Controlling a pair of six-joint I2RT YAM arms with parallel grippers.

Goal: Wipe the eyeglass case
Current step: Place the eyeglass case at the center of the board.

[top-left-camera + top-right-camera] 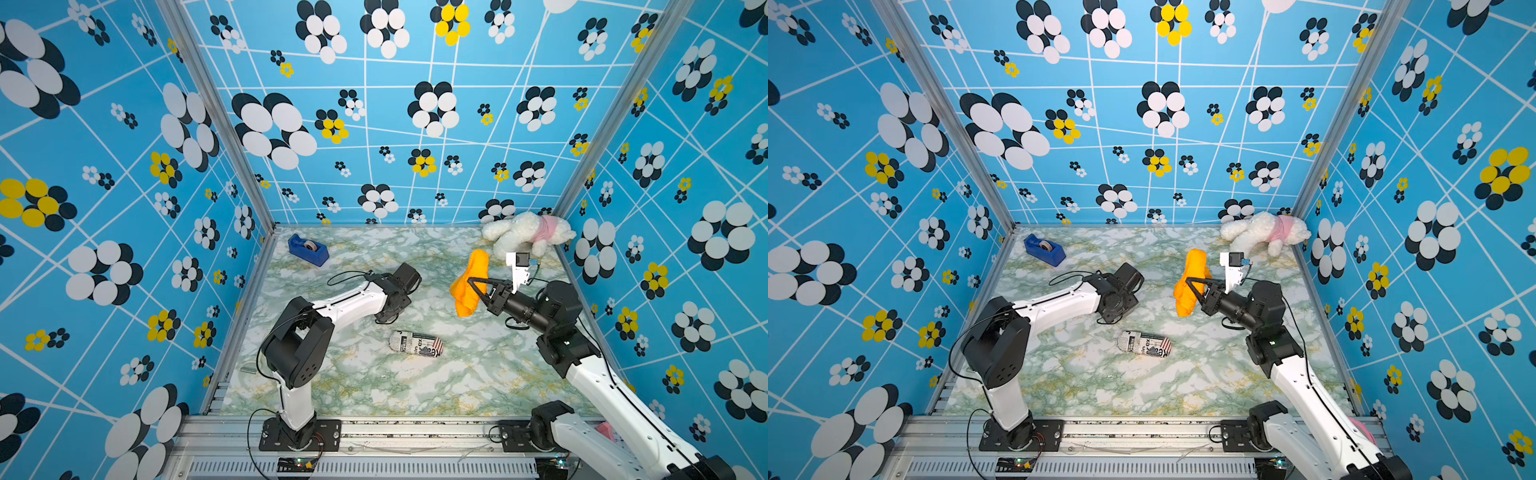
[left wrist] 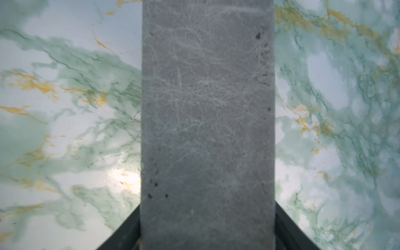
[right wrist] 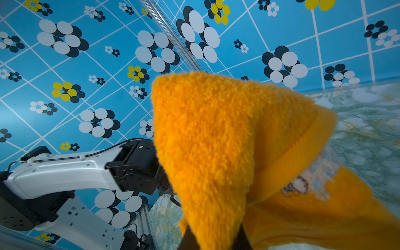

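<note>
Robot lab test cell, aluminium frame (image 1: pixel 224 124), flower-print walls (image 1: pixel 104 166), marble-print tabletop (image 1: pixel 374 386)

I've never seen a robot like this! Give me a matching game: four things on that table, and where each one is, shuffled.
1 cloth
2 eyeglass case
3 tape dispenser
4 plush toy

A far right corner of the table
B held in the left gripper, above the table
C pinched in the right gripper
D far left corner

Pairs: 1-C, 2-B, 3-D, 4-A.
</note>
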